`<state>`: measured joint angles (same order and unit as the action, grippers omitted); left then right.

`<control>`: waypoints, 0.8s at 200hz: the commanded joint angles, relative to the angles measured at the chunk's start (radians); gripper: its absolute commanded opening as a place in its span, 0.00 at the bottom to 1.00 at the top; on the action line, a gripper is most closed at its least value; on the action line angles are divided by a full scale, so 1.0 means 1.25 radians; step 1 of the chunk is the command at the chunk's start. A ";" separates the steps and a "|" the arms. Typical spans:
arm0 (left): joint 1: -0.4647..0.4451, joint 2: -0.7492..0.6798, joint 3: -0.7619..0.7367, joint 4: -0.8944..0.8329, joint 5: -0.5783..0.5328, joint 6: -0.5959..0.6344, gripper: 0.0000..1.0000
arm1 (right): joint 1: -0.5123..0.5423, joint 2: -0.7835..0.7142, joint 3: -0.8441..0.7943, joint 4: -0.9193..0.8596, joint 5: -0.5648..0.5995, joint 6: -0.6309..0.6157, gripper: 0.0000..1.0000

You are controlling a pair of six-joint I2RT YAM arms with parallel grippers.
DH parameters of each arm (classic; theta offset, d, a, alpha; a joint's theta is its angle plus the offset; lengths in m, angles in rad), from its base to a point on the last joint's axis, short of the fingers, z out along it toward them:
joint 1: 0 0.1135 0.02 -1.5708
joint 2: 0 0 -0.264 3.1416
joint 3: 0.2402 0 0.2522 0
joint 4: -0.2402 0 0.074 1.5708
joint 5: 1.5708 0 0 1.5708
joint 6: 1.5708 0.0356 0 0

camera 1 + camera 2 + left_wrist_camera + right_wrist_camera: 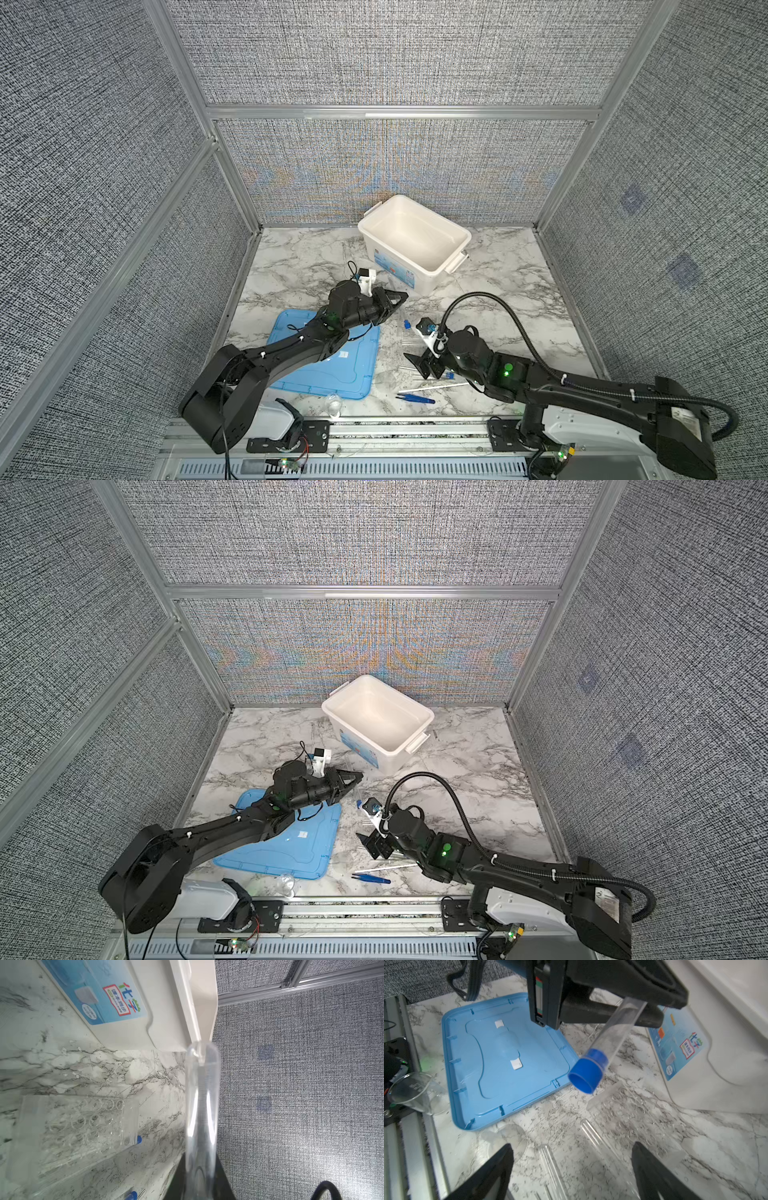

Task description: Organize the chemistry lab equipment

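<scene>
Our left gripper (394,300) pinches a clear tube (614,1036) by its upper part; the blue cap (584,1075) hangs lowest, just above one end of the rack (629,1113) on the table (291,270). Our right gripper (572,1169) holds its jaws spread wide, nothing between them, well above two loose tubes (550,1165). We judge the step is racking this tube; next we must turn its closed end down and line it with a hole. The left arm stretches across the lid (357,374) toward the tub (726,1064), wrist nearly level; the right arm is bent.
</scene>
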<state>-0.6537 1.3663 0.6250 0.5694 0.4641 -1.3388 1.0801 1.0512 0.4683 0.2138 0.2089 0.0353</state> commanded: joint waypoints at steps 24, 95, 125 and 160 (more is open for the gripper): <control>0.013 -0.031 -0.014 -0.055 -0.002 0.001 0.11 | 0.000 0.117 -0.153 0.694 0.006 -0.236 0.99; 0.022 -0.126 -0.023 -0.172 -0.055 0.024 0.10 | 0.002 0.338 -0.081 0.952 0.083 -0.236 0.80; 0.039 -0.137 -0.042 -0.156 -0.063 0.000 0.09 | 0.001 0.349 -0.071 0.952 0.074 -0.207 0.63; 0.055 -0.130 -0.032 -0.146 -0.044 -0.009 0.09 | 0.004 0.364 -0.078 0.953 0.055 -0.193 0.58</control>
<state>-0.5926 1.1988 0.5720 0.3878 0.4026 -1.3563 1.0832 1.4956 0.3733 1.3231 0.2749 -0.2352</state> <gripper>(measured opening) 0.165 0.594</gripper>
